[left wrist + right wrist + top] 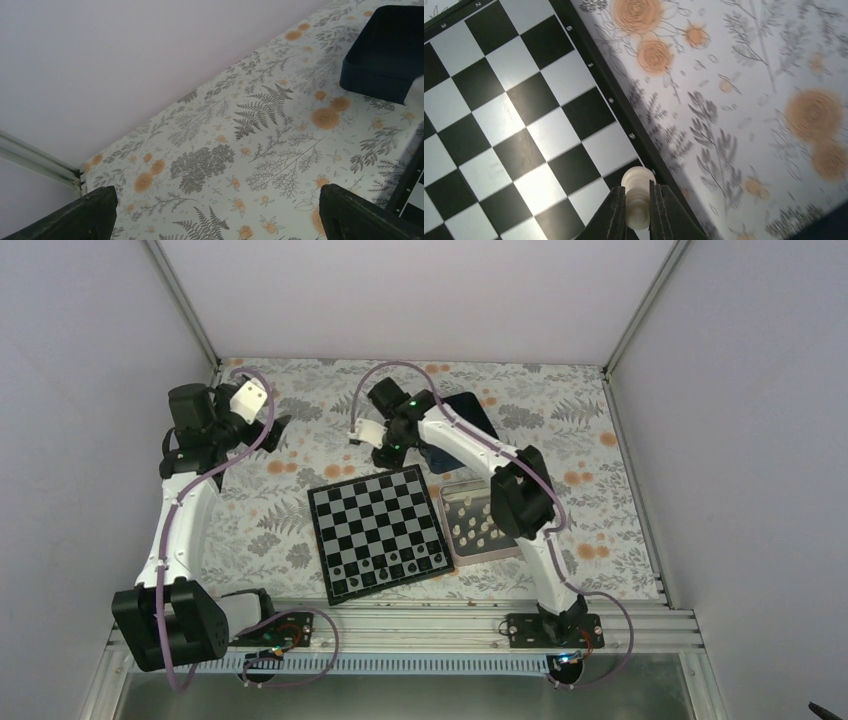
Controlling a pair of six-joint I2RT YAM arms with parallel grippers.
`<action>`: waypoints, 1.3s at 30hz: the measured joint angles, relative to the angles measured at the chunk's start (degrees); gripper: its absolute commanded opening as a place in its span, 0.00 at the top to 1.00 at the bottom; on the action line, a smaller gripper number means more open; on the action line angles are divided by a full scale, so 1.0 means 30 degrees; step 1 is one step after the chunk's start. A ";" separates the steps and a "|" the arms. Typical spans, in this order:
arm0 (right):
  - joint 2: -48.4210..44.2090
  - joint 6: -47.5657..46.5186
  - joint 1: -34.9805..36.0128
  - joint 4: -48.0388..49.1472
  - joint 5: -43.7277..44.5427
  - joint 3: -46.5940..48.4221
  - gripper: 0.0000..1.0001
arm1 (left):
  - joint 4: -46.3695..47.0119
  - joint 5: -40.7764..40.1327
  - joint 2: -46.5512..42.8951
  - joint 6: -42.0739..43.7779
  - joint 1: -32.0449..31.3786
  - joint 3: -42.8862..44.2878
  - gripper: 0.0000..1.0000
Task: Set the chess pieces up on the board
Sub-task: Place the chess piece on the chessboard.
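Note:
The black-and-grey checkered board lies mid-table. My right gripper hovers at its far edge. In the right wrist view this gripper is shut on a cream-white chess piece, held upright over a square beside the board's black border. More cream-white pieces lie in the silver tin right of the board. My left gripper is at the far left, away from the board. It stands open over the flowered cloth, nothing between its fingers.
Small black pieces stand along the board's near rows. A dark blue box sits behind the board, under the right arm, and also shows as the blue box in the left wrist view. White walls enclose the table on three sides.

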 measured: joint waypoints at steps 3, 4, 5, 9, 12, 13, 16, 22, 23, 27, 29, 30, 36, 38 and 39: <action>0.0969 0.0015 0.0444 -0.0066 0.0036 0.0714 0.92 | 0.0022 -0.0066 -0.0095 0.0102 0.0211 -0.0044 0.00; 0.1246 0.0007 0.0546 -0.0204 0.0073 0.0991 0.91 | 0.0029 -0.0058 -0.0131 0.0117 0.0277 -0.0109 0.00; 0.1545 0.0007 0.0619 -0.0415 0.0117 0.1384 0.91 | 0.0022 -0.0058 -0.0160 0.0153 0.0321 -0.0197 0.00; 0.2120 -0.0007 0.0692 -0.0627 0.0138 0.2127 0.91 | 0.0007 -0.0051 -0.0168 0.0270 0.0415 -0.0510 0.00; 0.2127 -0.0073 0.0780 -0.0962 0.0160 0.2127 0.91 | -0.0029 -0.0036 -0.0168 0.0415 0.0437 -0.0634 0.00; 0.2142 -0.0117 0.0823 -0.1086 0.0153 0.2127 0.91 | -0.0029 -0.0029 -0.0168 0.0452 0.0437 -0.0634 0.00; 0.2310 -0.0189 0.1049 -0.1348 0.0175 0.2127 0.91 | -0.0029 0.0015 -0.0168 0.0517 0.0488 -0.0634 0.00; 0.2769 -0.0350 0.1421 -0.1508 0.0160 0.2127 0.91 | 0.0000 0.0073 -0.0168 0.0525 0.0517 -0.0670 0.00; 0.2776 -0.0357 0.1428 -0.1508 0.0160 0.2127 0.91 | 0.0022 0.0095 -0.0168 0.0525 0.0517 -0.0736 0.00; 0.2783 -0.0408 0.1428 -0.1457 0.0168 0.2127 0.90 | 0.0007 0.0109 -0.0168 0.0525 0.0517 -0.1035 0.00; 0.2783 -0.0415 0.1413 -0.1443 0.0211 0.2127 0.90 | 0.0000 0.0138 -0.0168 0.0525 0.0532 -0.1115 0.00; 0.2783 -0.0415 0.1406 -0.1443 0.0226 0.2127 0.90 | 0.0000 0.0160 -0.0168 0.0532 0.0539 -0.1129 0.00; 0.2798 -0.0444 0.1435 -0.1384 0.0299 0.1989 0.89 | 0.0007 0.0240 -0.0168 0.0576 0.0627 -0.1217 0.00; 0.2805 -0.0444 0.1428 -0.1355 0.0321 0.1902 0.89 | -0.0007 0.0299 -0.0168 0.0576 0.0627 -0.1253 0.00; 0.2805 -0.0444 0.1428 -0.1333 0.0328 0.1858 0.88 | 0.0007 0.0313 -0.0168 0.0576 0.0627 -0.1253 0.00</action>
